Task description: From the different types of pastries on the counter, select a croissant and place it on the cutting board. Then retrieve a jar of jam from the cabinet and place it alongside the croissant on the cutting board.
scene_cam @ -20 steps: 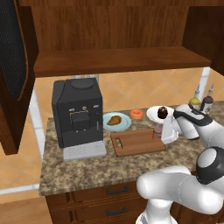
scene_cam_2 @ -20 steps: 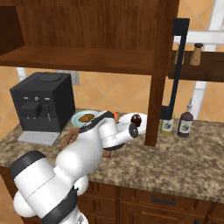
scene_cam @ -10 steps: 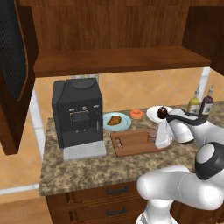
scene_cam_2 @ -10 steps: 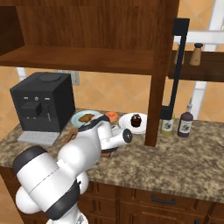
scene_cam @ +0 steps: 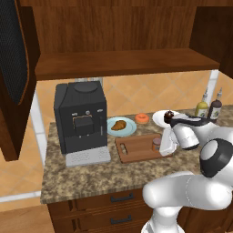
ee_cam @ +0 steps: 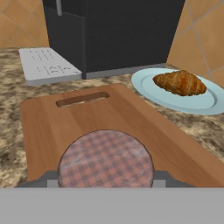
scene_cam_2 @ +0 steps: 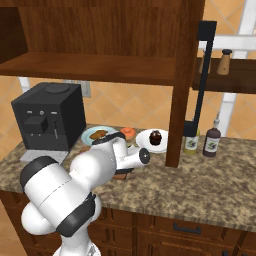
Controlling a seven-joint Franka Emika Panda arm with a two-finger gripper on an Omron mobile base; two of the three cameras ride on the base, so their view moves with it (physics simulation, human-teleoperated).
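On the bench (scene_cam: 91,175), the coffee machine (scene_cam: 81,117) was set at the left, with the cutting board (scene_cam: 136,148) just to its right and nearer the front edge. Behind the board, a plate (scene_cam: 128,129) carrying the croissant (scene_cam: 119,124) was placed; the donut (scene_cam: 142,118) lay to its right, then a second plate (scene_cam_2: 144,140) with the cupcake (scene_cam_2: 156,137). Two bottles (scene_cam_2: 212,142) were stood farther right. The jar of jam (ee_cam: 106,158) was held by the pincer (scene_cam: 164,146) at the board's right end. The cabinet (scene_cam: 123,61) shelf was hung above.
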